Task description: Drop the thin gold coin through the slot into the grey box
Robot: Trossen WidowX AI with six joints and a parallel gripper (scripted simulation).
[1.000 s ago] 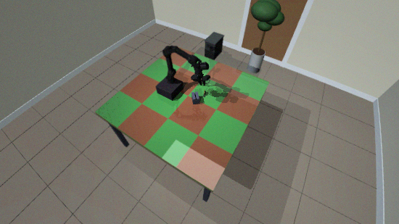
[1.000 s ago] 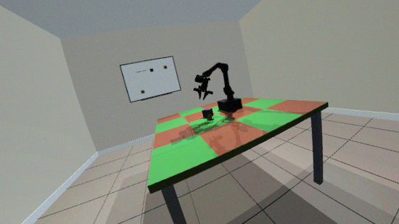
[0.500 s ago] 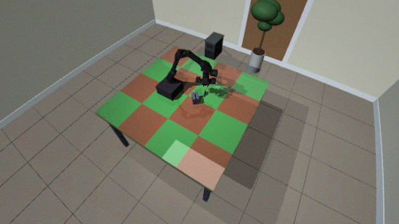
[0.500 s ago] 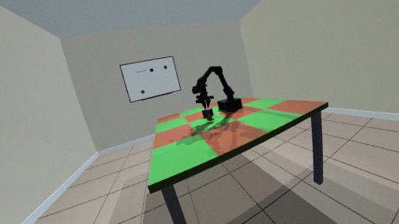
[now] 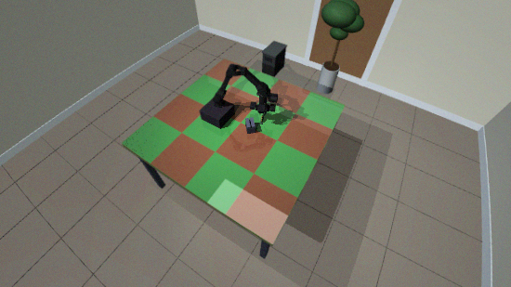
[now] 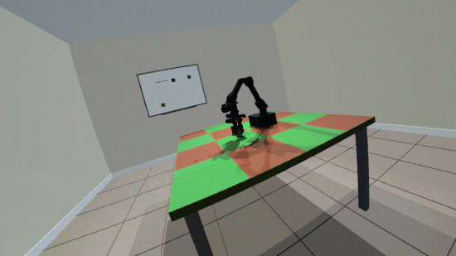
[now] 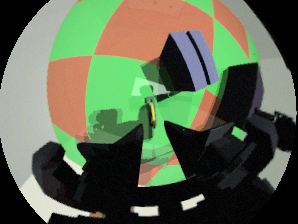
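Plain office-like room: tiled floor, whiteboard, potted plant (beside a brown door), checkered table.

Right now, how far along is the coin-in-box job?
Done: the end effector is lowered to the coin, lined up and open. In hand: nothing; the coin stands on edge just ahead of the fingertips, not gripped or lifted. Left: close on it, lift it, carry it to the box and drop it through the lid slot.
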